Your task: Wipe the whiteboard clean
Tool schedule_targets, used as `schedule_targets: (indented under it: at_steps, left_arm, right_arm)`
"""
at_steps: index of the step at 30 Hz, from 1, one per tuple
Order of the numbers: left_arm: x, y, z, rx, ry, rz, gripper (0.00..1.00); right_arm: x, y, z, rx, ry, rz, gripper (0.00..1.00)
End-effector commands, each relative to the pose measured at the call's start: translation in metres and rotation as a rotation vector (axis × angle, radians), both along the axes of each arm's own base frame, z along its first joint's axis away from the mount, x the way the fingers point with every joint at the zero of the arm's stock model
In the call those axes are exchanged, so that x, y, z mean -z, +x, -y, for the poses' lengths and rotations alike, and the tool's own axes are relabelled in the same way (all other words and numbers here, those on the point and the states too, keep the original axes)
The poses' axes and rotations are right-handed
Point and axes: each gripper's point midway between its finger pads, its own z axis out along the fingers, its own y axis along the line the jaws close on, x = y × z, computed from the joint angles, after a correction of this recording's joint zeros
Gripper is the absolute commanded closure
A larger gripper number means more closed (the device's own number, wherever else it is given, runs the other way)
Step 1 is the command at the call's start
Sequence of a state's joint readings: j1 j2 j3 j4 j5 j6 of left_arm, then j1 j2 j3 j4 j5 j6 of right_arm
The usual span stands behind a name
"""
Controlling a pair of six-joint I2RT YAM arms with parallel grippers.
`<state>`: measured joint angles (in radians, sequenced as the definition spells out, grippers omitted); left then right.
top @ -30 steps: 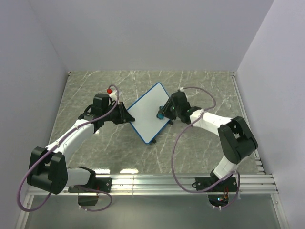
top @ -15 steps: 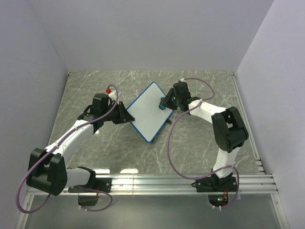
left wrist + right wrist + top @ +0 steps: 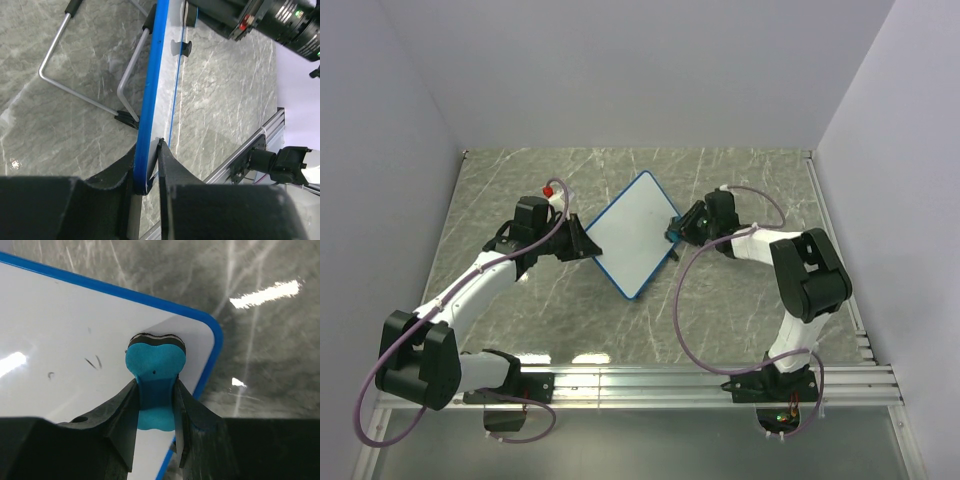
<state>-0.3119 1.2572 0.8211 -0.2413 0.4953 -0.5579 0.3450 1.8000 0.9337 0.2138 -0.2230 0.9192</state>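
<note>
The whiteboard (image 3: 630,236), white with a blue frame, stands tilted in the middle of the marble table. My left gripper (image 3: 588,247) is shut on its left corner; in the left wrist view the blue frame edge (image 3: 150,85) runs up from between the jaws of the left gripper (image 3: 147,167). My right gripper (image 3: 676,232) is shut on a bright-blue eraser (image 3: 155,372) and presses its dark felt face against the board near its right corner (image 3: 202,330). A few small dark marks (image 3: 93,362) show on the white surface left of the eraser.
The board's bent wire stand (image 3: 85,95) with black tips shows behind it in the left wrist view. The aluminium rail (image 3: 720,380) runs along the near table edge. White walls close in the table at the back and both sides.
My right gripper has carried the eraser across the board, up toward the top corner and then right and down to the right corner. The left arm and the board have barely moved.
</note>
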Motion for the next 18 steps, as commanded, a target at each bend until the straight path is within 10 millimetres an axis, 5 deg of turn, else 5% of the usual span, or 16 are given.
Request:
schedule_targets:
  at_steps: [1, 7, 18]
  left_arm:
    - [0.012, -0.002, -0.011, 0.002, 0.087, 0.014, 1.0]
    - [0.012, 0.001, -0.009, -0.008, 0.075, 0.019, 1.0]
    - [0.022, -0.001, -0.013, -0.018, 0.099, 0.005, 1.0]
  right_arm:
    - [0.025, -0.037, -0.002, -0.047, -0.004, -0.104, 1.0]
    - [0.006, -0.041, -0.006, -0.088, -0.016, -0.068, 1.0]
    - [-0.072, 0.013, -0.05, -0.188, 0.002, 0.069, 1.0]
